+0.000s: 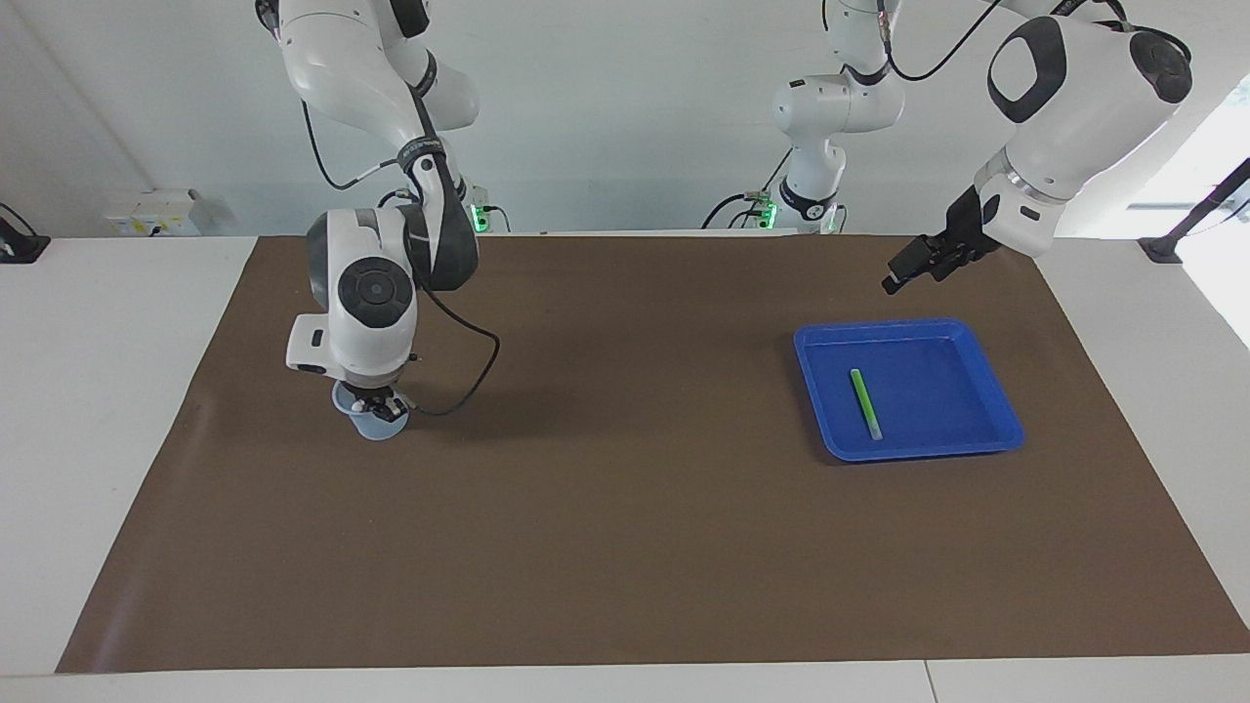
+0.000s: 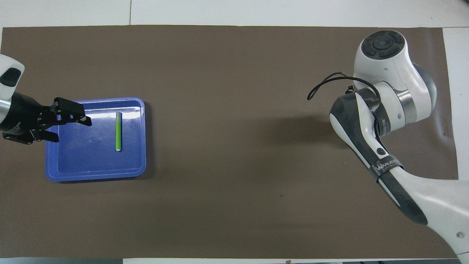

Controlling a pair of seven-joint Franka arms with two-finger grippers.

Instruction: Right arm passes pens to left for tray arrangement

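A green pen (image 1: 865,403) (image 2: 118,131) with a whitish end lies in the blue tray (image 1: 913,327) (image 2: 95,176) at the left arm's end of the table. My left gripper (image 1: 894,278) (image 2: 73,131) hangs open and empty in the air over the tray's edge. My right gripper (image 1: 379,405) reaches straight down into a small translucent bluish cup (image 1: 376,427) at the right arm's end, fingertips shut. Whitish tips show beside them, and I cannot tell what is between the fingers. In the overhead view the right arm's wrist (image 2: 383,47) hides the cup and the gripper. No other pens show.
A brown mat (image 1: 625,547) (image 2: 234,73) covers most of the white table. A black cable (image 1: 469,376) loops from the right wrist down to just above the mat beside the cup. The two arms' white bases with green lights (image 1: 801,195) stand at the robots' edge.
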